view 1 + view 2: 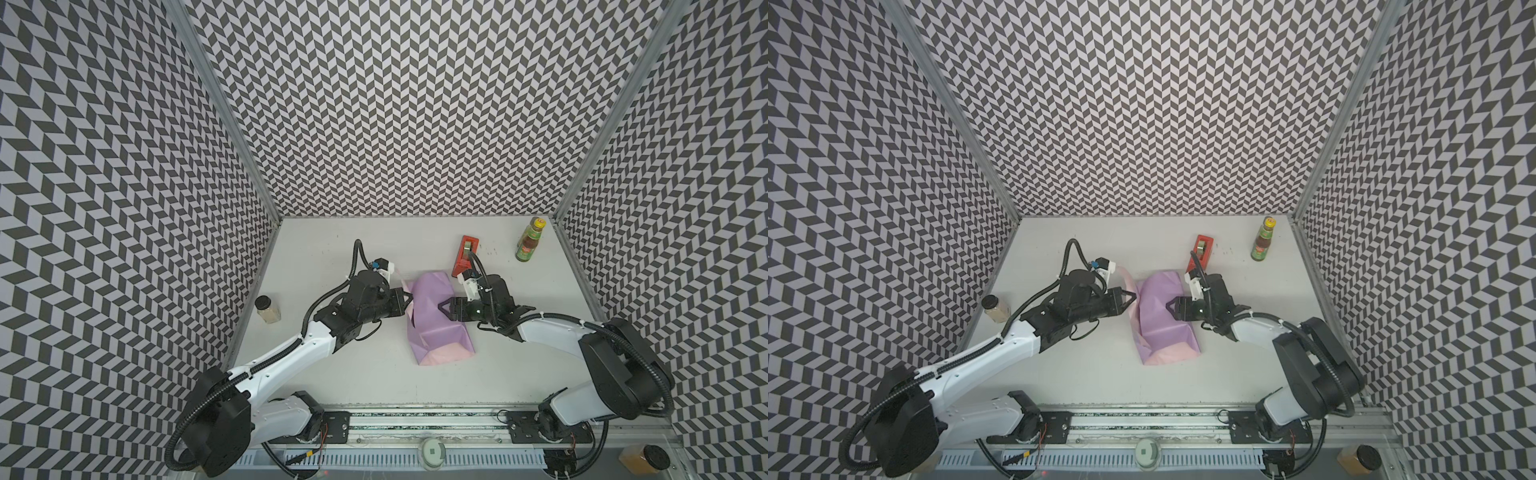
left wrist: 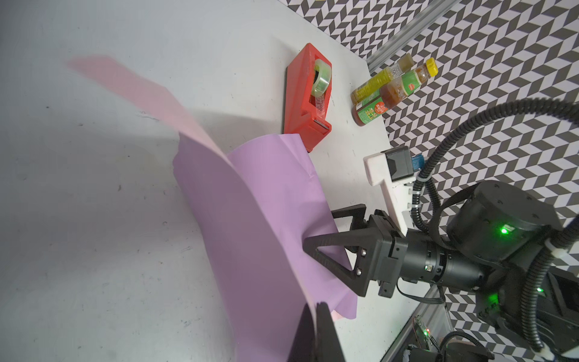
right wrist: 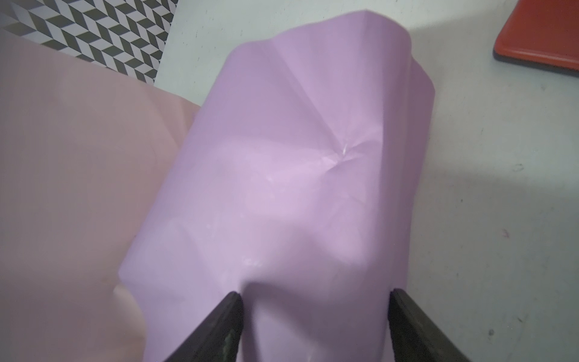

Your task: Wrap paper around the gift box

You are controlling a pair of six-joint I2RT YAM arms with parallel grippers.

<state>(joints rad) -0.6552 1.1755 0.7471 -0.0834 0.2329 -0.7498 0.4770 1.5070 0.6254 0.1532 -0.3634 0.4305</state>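
The table [image 1: 374,374] was mostly bare, with the work at its middle. There the paper [image 1: 432,328] lay humped, lilac face up and pale pink showing at its near end and left edge in both top views [image 1: 1163,328]. The box was hidden. By the blocky shape of the hump it probably sat under the paper, but no face of it showed.

The left gripper [image 1: 409,297] was pinched shut on the paper's left edge and held that flap raised off the table, as the left wrist view [image 2: 319,308] showed. The right gripper [image 1: 442,309] stood with jaws wide, tips against the lilac face from the right. The right wrist view [image 3: 316,294] showed the sheet dented between them, with the hump clasped in the jaws.

The main risk was a tear. The sheet was thin and already creased, so pulling the flap against the right tips could rip it at the pinch. If the right tips pressed too lightly, the pull could drag paper and box together and lose the wrap's alignment. Pressing too hard could crush the hump.

The dispenser [image 1: 464,255] stood just beyond the paper's far corner, where a swinging flap or right wrist could knock it. The bottle [image 1: 528,240] and the jar [image 1: 268,309] stood well clear.
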